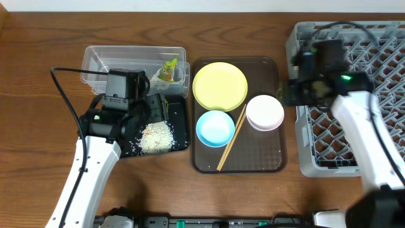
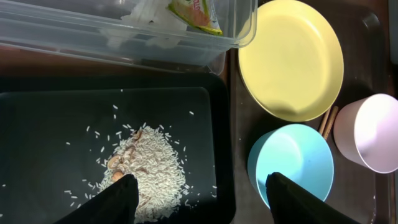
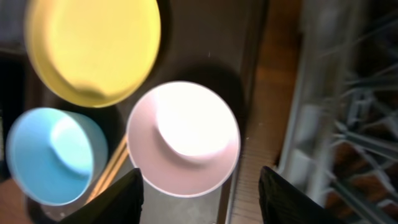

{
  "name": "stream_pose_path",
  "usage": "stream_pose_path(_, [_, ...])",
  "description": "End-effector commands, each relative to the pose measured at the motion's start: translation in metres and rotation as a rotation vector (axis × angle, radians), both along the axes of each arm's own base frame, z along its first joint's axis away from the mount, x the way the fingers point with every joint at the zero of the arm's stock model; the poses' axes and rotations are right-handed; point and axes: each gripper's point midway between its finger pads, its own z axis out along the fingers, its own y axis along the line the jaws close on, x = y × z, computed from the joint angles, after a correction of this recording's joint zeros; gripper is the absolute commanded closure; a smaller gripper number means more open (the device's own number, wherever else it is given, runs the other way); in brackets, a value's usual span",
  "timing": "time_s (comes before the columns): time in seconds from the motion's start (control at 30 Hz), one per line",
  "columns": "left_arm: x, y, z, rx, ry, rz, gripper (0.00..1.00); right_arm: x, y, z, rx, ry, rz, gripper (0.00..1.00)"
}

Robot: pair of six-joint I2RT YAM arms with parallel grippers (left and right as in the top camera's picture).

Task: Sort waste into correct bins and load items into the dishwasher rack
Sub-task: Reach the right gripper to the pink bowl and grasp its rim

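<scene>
The rice scraps (image 1: 155, 136) lie heaped in the black tray (image 1: 180, 114); they also show in the left wrist view (image 2: 146, 168). The green-and-white wrapper (image 1: 169, 68) sits in the clear tub (image 1: 101, 58). The yellow plate (image 1: 219, 86), light-blue bowl (image 1: 215, 128), pinkish bowl (image 1: 264, 112) and chopsticks (image 1: 231, 138) rest on the brown serving tray (image 1: 269, 158). My left gripper (image 2: 198, 199) is open above the black tray. My right gripper (image 3: 200, 198) is open, above the pinkish bowl (image 3: 183, 138) and the gap beside the grey rack (image 1: 380, 69).
The brown serving tray lies between the black tray and the rack. The clear tub stands behind the black tray. Bare wooden table (image 1: 38, 95) lies to the far left and along the front edge.
</scene>
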Motion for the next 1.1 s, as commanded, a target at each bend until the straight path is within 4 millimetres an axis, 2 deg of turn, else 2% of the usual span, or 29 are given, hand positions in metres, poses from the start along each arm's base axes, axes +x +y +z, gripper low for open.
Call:
stream_pose_path(0.0, [-0.001, 0.003, -0.003, 0.014, 0.008, 0.002, 0.31, 0.004, -0.005, -0.028, -0.104, 0.065, -0.068, 0.48])
stream_pose_path(0.07, [-0.002, 0.003, -0.004, 0.015, 0.013, 0.002, 0.31, 0.005, -0.005, -0.044, -0.13, 0.106, -0.091, 0.5])
stream_pose_path(0.17, [-0.003, 0.004, -0.005, 0.016, 0.019, 0.002, 0.31, 0.004, -0.005, -0.069, -0.146, 0.173, -0.1, 0.64])
stream_pose_path(0.27, [-0.003, 0.004, -0.006, 0.016, 0.02, 0.002, 0.31, 0.001, -0.005, -0.093, -0.155, 0.241, -0.122, 0.69])
stream_pose_path(0.3, [-0.003, 0.004, -0.006, 0.016, 0.02, 0.002, 0.31, 0.0, -0.005, -0.101, -0.16, 0.261, -0.121, 0.75])
stream_pose_path(0.43, [-0.003, 0.004, -0.006, 0.016, 0.02, 0.002, 0.31, -0.002, -0.006, -0.114, -0.169, 0.292, -0.119, 0.85])
stream_pose_path(0.53, [-0.003, 0.004, -0.006, 0.016, 0.02, 0.002, 0.31, 0.0, -0.006, -0.112, -0.167, 0.284, -0.12, 0.98])
stream_pose_path(0.6, [-0.003, 0.004, -0.006, 0.016, 0.02, 0.002, 0.31, 0.001, -0.006, -0.107, -0.164, 0.273, -0.121, 0.99])
stream_pose_path(0.73, [-0.003, 0.004, -0.006, 0.016, 0.02, 0.002, 0.31, 0.003, -0.006, -0.094, -0.154, 0.238, -0.125, 0.91])
stream_pose_path(0.83, [-0.003, 0.004, -0.006, 0.016, 0.02, 0.002, 0.31, 0.007, -0.008, -0.074, -0.15, 0.177, -0.128, 0.76])
stream_pose_path(0.97, [-0.003, 0.004, -0.006, 0.016, 0.02, 0.002, 0.31, 0.013, -0.019, -0.052, -0.201, 0.093, -0.155, 0.76])
stream_pose_path(1.07, [-0.003, 0.004, -0.006, 0.016, 0.02, 0.002, 0.31, 0.014, -0.027, -0.048, -0.243, 0.077, -0.172, 0.75])
